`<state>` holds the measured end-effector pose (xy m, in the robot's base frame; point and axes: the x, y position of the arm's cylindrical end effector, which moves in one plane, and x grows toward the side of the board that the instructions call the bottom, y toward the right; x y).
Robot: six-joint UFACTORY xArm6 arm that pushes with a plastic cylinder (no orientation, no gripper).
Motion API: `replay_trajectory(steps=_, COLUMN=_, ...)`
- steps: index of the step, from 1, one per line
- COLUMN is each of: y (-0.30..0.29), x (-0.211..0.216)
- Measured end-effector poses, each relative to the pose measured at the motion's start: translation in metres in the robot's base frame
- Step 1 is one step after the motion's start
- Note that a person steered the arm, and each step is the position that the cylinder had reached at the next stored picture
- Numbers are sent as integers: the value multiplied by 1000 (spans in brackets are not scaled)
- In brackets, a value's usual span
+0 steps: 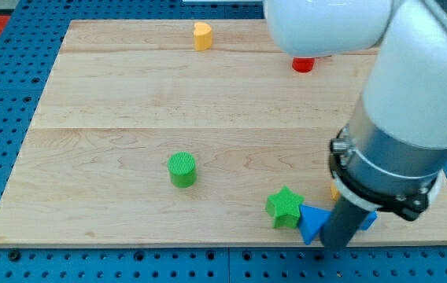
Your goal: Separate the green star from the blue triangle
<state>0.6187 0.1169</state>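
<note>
The green star (284,206) lies near the board's bottom edge, right of centre. The blue triangle (311,222) touches the star's lower right side. My dark rod comes down just right of the triangle, and my tip (335,245) sits at the triangle's right side by the board's bottom edge. Another blue piece (368,221) shows just right of the rod, partly hidden. An orange bit (334,191) peeks out left of the arm.
A green cylinder (182,170) stands left of the star. A yellow block (201,36) sits at the view's top. A red block (303,65) is half hidden under the white arm (412,86). The wooden board (129,102) lies on a blue perforated table.
</note>
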Motion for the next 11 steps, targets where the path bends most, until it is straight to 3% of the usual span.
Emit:
replay_trajectory(steps=3, y=-113, x=0)
replay_trajectory(steps=6, y=-74, x=-22)
replay_trajectory(steps=9, y=-79, x=-108)
replay_trajectory(steps=11, y=-33, x=-134)
